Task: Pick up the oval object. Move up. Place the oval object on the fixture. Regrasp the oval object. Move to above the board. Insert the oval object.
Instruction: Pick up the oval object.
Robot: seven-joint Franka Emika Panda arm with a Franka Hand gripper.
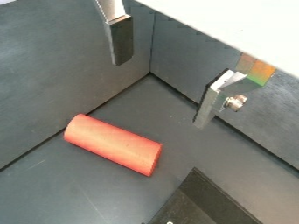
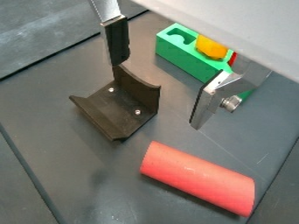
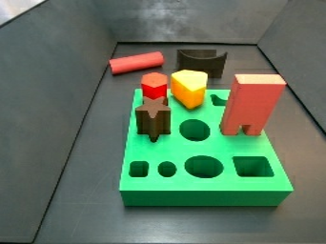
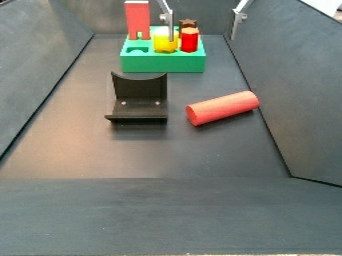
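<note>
The gripper point(image 2: 158, 74) is being held wide open above the dark floor, with nothing between its two silver fingers; in a wrist view one finger point(image 1: 121, 39) and its partner are seen well apart, with the red rod point(image 1: 112, 144) lying on the floor below them. The rod is being left flat on its side, touched by nothing. In a side view the rod point(image 4: 222, 107) is lying just beside the fixture point(image 4: 136, 97), apart from it. In a wrist view the fixture point(image 2: 118, 107) is being shown under the open gripper, with the rod point(image 2: 198, 178) nearer the camera. The green board point(image 3: 204, 145) is standing well apart from the rod point(image 3: 135, 63), and a pink block point(image 3: 251, 104), a yellow piece point(image 3: 189, 88), a short red peg point(image 3: 154, 86) and a dark star-shaped peg point(image 3: 152, 120) are being carried in its holes.
</note>
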